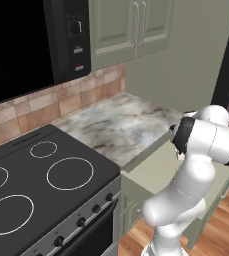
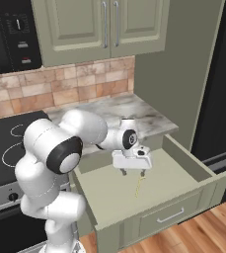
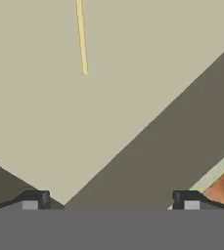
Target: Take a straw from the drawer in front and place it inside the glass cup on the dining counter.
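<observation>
The sage-green drawer (image 2: 203, 170) stands pulled out under the marble worktop, its silver bar handle at the front. On its pale floor lies the thin yellow-tan straw (image 2: 138, 187), a short way in front of and below my gripper (image 2: 132, 172). My gripper hangs over the drawer, pointing down, open, with nothing between its fingers. In the hand view the straw (image 3: 82, 36) runs from the top edge down across the drawer floor (image 3: 133, 88), well ahead of the two fingertips (image 3: 33, 199). The glass cup and the dining counter are out of view.
A marble worktop (image 2: 129, 114) with tan tile backsplash sits behind the drawer. A black stove (image 1: 41, 175) is to the left, a tall dark appliance (image 2: 223, 89) to the right. Green wall cabinets (image 2: 99, 29) hang above. Wood floor (image 2: 203, 232) lies below the drawer front.
</observation>
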Controlling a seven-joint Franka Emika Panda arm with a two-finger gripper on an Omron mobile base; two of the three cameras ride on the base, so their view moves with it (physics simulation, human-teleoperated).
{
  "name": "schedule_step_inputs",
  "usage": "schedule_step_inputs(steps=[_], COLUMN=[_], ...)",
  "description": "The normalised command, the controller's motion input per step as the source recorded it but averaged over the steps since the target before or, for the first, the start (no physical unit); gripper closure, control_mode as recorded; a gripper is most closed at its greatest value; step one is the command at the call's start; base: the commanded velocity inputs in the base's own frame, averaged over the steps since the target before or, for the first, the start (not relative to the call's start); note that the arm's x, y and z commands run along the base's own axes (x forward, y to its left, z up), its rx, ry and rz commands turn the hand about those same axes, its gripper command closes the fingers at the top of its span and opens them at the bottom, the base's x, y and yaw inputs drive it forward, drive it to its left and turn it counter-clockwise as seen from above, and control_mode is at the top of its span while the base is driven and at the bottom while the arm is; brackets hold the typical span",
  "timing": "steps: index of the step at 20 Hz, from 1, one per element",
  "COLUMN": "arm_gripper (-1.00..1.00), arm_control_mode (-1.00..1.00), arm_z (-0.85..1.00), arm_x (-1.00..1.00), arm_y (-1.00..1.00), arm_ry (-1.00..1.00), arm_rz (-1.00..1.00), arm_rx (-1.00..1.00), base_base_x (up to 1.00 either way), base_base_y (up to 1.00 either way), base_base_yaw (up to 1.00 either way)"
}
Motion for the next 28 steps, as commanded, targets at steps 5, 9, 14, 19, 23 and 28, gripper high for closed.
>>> schedule_step_inputs(steps=[5,9,14,19,23,28], arm_gripper=[-1.00,-1.00,-1.00,-1.00,-1.00,-1.00], arm_control_mode=[-1.00,-1.00,-1.00,-1.00,-1.00,-1.00], arm_z=[-0.46,-0.49,-0.61,-0.68,-0.54,-0.26], arm_x=[0.43,0.41,0.55,0.50,0.45,0.33], arm_y=[0.01,0.00,0.07,0.03,-0.07,-0.17], arm_ry=[0.00,0.00,0.00,0.00,0.02,0.01], arm_rz=[0.31,0.33,0.25,0.11,-0.01,-0.13], arm_rx=[0.12,0.09,0.07,0.10,0.04,0.00], base_base_x=[0.00,0.00,0.00,0.00,0.00,0.00], base_base_y=[0.00,0.00,0.00,0.00,0.00,0.00], base_base_yaw=[0.00,0.00,0.00,0.00,0.00,0.00])
